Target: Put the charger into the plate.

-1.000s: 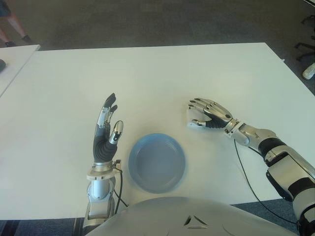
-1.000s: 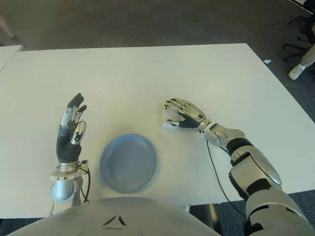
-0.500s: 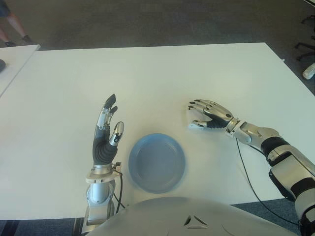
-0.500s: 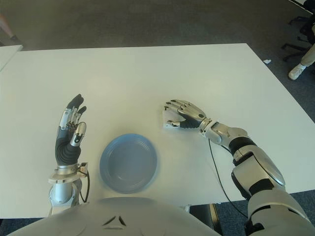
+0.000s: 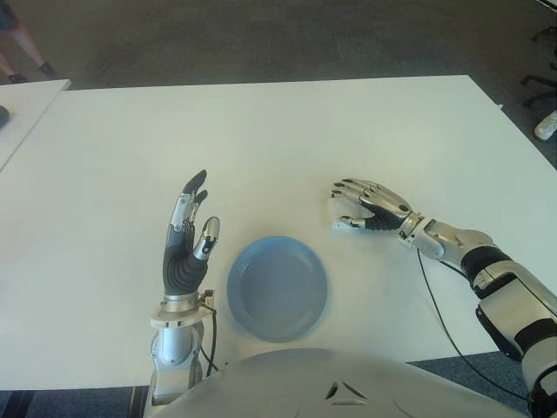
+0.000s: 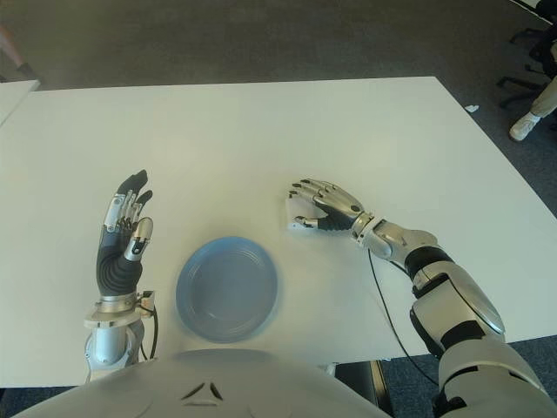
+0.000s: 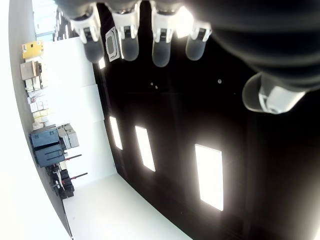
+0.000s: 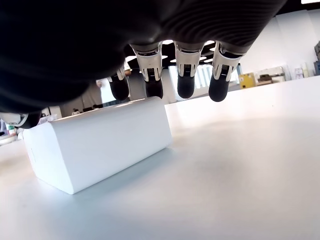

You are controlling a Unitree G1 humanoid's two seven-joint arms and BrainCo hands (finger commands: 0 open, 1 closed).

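my right hand (image 5: 370, 205) hovers low over the small white rectangular plastic charger (image 8: 95, 142), which lies flat on the white surface (image 5: 278, 139), off to the right of the round blue plastic plate (image 5: 278, 286) and a little farther from me than it. in my right wrist view the charger sits directly under my palm, its top just below the fingertips (image 8: 185, 85), which hang down over its far edge. the fingers are loosely curved and not closed: i see a gap between them and the block, and the thumb shows beside its near end without clearly pressing it. so the charger is not yet gripped; it is on the surface, beneath my right hand.

what the coming move turns on: the block's long axis seems to run roughly across my fingers, so closing thumb against fingers should pinch it across its short width. from there the plate lies toward my left and nearer my body, a short carry.

my left hand (image 5: 187, 235) stands upright to the left of the plate, fingers extended and holding nothing. it is near the plate but well apart from the charger, so the right hand is plainly the one for this grasp.
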